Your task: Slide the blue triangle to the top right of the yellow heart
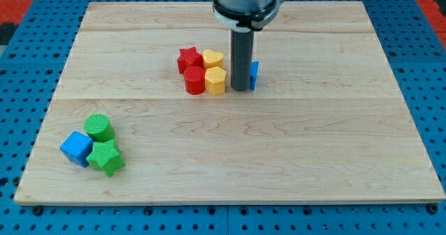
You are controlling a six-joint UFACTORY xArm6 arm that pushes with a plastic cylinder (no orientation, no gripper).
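At 3 o'clock of our yellow heart (213, 58), my tip (240, 89) touches the blue triangle (254, 74), prob. to nudge it up; no gripper, nothing held.

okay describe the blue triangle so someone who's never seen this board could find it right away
Start at the wooden board and find the cluster of red and yellow blocks at its upper middle. My tip stands just to the view's right of that cluster. The blue triangle peeks out from behind the rod's right side, the only blue piece there; the blue cube sits far off at lower left.
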